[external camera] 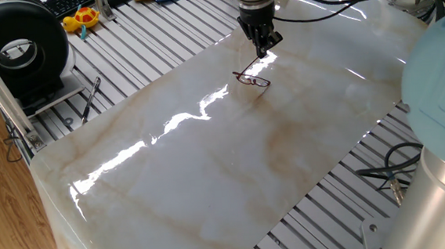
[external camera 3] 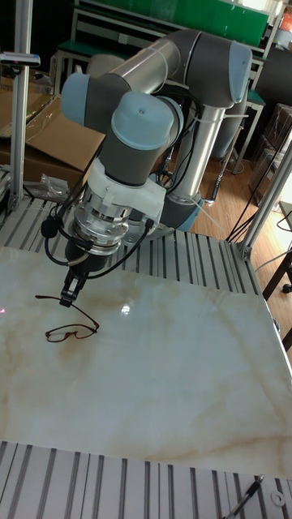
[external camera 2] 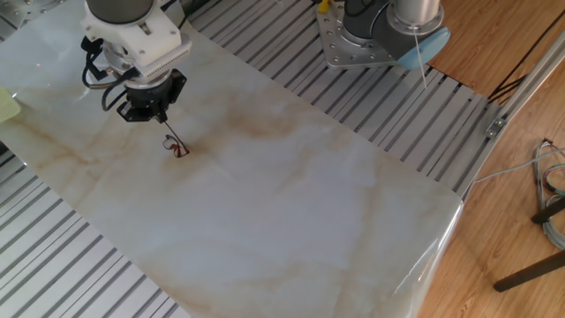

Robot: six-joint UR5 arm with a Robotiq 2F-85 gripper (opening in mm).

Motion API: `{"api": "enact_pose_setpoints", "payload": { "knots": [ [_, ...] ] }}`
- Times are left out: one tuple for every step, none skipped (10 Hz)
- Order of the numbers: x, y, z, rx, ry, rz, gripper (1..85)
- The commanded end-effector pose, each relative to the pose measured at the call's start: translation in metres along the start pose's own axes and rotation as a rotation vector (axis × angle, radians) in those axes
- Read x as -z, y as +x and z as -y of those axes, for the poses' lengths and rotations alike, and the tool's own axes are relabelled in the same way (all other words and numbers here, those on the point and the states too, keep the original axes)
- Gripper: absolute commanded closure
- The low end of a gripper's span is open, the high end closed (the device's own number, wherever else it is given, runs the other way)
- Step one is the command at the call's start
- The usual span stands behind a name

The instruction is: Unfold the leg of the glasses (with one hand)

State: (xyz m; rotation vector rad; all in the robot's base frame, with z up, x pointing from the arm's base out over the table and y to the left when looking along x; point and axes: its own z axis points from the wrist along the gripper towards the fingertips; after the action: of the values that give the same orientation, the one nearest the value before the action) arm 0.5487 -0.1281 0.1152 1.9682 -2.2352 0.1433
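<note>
The glasses [external camera: 252, 79] [external camera 2: 178, 148] [external camera 3: 68, 332] hang above the marble sheet [external camera: 209, 157], thin dark reddish rims with clear lenses. One slender leg rises at a slant from the frame's corner to my gripper [external camera: 262, 54] [external camera 2: 162, 119] [external camera 3: 69, 299]. The narrow fingers are pinched shut on that leg, just above and behind the frame. In the tall fixed view the thin dark tip of that leg sticks out to the left of the fingertips. The frame front hangs above the sheet. I cannot make out the other leg.
On the slatted table left of the sheet lie a dark pen-like tool [external camera: 91, 97], a black round device [external camera: 19, 49] and a yellow toy [external camera: 81, 18]. Cables [external camera: 389, 172] hang at the right. The arm's base [external camera 2: 362, 35] stands beyond the sheet's far edge.
</note>
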Motion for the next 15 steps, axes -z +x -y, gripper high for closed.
{"api": "enact_pose_setpoints", "payload": {
  "knots": [
    [0.007,0.003,-0.003,-0.014,0.0,0.004,84.3],
    [0.007,0.002,-0.003,-0.015,0.001,0.006,84.3],
    [0.008,0.001,-0.004,-0.018,-0.002,0.005,84.3],
    [0.01,0.0,-0.005,-0.028,-0.006,0.002,84.3],
    [0.011,-0.001,-0.005,-0.03,-0.005,-0.004,84.3],
    [0.011,-0.002,-0.004,-0.029,-0.003,-0.003,84.3],
    [0.01,-0.003,-0.003,-0.029,0.002,0.001,84.3],
    [0.009,-0.004,-0.001,-0.029,0.004,0.006,84.3],
    [0.008,-0.005,-0.001,-0.029,0.003,0.011,84.3],
    [0.007,-0.006,-0.001,-0.03,0.001,0.013,84.3],
    [0.006,-0.008,-0.001,-0.03,0.001,0.013,84.3],
    [0.005,-0.009,0.0,-0.03,0.001,0.016,84.3],
    [0.004,-0.012,0.001,-0.031,0.0,0.027,84.3],
    [0.003,-0.014,0.001,-0.035,-0.001,0.032,84.3],
    [0.003,-0.017,0.0,-0.041,-0.005,0.039,84.3]
  ]
}}
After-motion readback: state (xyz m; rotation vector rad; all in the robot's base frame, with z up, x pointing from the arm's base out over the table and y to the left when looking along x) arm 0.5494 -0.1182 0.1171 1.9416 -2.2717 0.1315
